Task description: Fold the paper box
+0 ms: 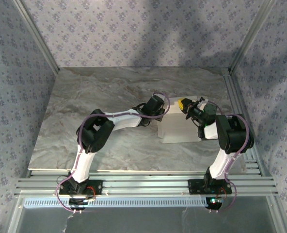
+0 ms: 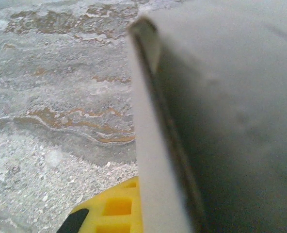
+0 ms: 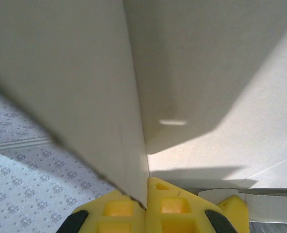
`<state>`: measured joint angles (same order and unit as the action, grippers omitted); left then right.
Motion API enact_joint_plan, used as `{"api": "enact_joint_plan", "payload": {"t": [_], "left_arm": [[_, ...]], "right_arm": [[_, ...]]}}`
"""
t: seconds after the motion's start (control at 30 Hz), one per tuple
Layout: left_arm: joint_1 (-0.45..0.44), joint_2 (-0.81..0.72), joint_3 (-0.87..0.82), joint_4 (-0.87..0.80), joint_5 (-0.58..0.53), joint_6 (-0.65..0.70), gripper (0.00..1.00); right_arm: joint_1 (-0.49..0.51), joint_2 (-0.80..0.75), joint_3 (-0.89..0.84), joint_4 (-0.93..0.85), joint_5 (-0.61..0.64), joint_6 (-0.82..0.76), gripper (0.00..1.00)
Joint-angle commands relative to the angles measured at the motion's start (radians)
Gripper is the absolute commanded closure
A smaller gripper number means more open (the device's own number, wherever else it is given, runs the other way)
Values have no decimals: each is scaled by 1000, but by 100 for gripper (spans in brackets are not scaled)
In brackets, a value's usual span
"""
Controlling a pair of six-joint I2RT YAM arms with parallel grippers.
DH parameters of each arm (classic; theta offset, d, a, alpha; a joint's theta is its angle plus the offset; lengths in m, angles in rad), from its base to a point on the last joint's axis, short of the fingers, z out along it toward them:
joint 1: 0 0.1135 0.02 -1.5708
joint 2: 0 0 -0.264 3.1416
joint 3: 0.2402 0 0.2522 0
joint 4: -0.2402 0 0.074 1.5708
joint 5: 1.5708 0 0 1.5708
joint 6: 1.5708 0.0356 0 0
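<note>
On the marble table (image 1: pixel 85 111), right of centre:
- left gripper (image 1: pixel 159 118), closed, seemingly pinching a raised side panel
- the paper box (image 1: pixel 180 130), white, partly folded, between both arms
- right gripper (image 3: pixel 146 206), clamped on an upright flap

Risk: opposed pulls may tear or buckle the thin card; a slipping pinch lets panels spring flat.

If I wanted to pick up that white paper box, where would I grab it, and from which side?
Probably a thin raised panel, pinched across its two faces, coming in edge-on from the side. The paper box is only thin card with flaps standing up; the right gripper pinches one flap exactly so, from the box's right end.
</note>
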<state>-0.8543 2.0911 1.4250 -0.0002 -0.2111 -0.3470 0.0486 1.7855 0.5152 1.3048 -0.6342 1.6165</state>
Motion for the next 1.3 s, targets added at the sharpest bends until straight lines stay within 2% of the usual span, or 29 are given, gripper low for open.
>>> {"api": "enact_joint_plan", "payload": {"t": [0.0, 0.2, 0.47, 0.83, 1.27], "left_arm": [[2, 25, 83, -81, -100, -61, 100], [-1, 50, 140, -165, -205, -136, 100], [-1, 81, 187, -249, -286, -179, 100], [1, 180, 376, -524, -422, -279, 100], [-1, 227, 447, -622, -466, -287, 100]], "right_arm": [[20, -35, -1, -74, -21, 11, 100], [62, -88, -16, -164, 62, 6, 100], [128, -125, -22, -251, 183, 39, 100], [194, -211, 11, -466, 299, 70, 100], [198, -199, 59, -537, 282, 85, 100]]}}
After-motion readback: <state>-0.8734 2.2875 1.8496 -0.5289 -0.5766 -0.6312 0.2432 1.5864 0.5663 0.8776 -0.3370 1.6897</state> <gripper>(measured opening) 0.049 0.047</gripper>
